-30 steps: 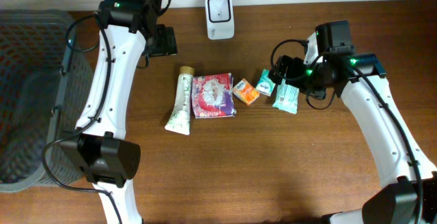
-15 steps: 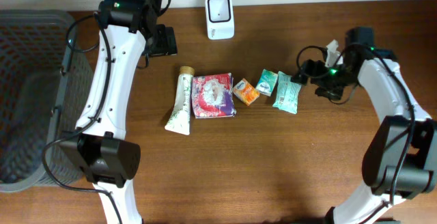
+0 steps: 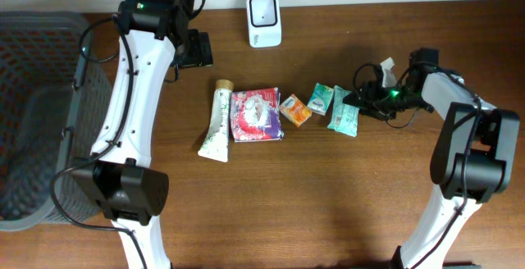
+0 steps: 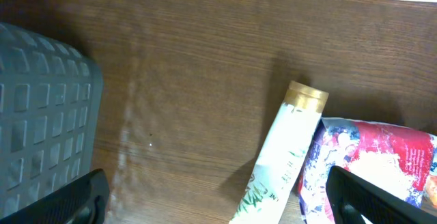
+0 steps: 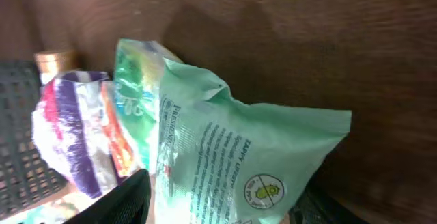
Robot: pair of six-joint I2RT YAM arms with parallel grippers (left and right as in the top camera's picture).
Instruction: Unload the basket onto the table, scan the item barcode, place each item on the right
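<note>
A mint-green wipes pack point(image 3: 343, 116) lies at the right end of a row of items. My right gripper point(image 3: 359, 105) is low at the pack's right side. In the right wrist view the pack point(image 5: 246, 149) fills the space between the two fingers of my right gripper point(image 5: 218, 207); the jaws are partly narrowed and open on either side of it. The white barcode scanner point(image 3: 264, 20) stands at the table's back edge. My left gripper point(image 3: 194, 49) hangs wide open above the table. Its wrist view shows the left gripper point(image 4: 218, 203) holding nothing.
Left of the pack lie a small green packet point(image 3: 320, 99), an orange packet point(image 3: 295, 111), a red-purple pouch point(image 3: 256, 115) and a white tube point(image 3: 216, 121) with a gold cap. A dark mesh basket point(image 3: 33, 113) stands at the far left.
My right arm swung out to the right, then came down low against the mint pack's right side, and its jaws narrowed around the pack. The left arm has not moved.
</note>
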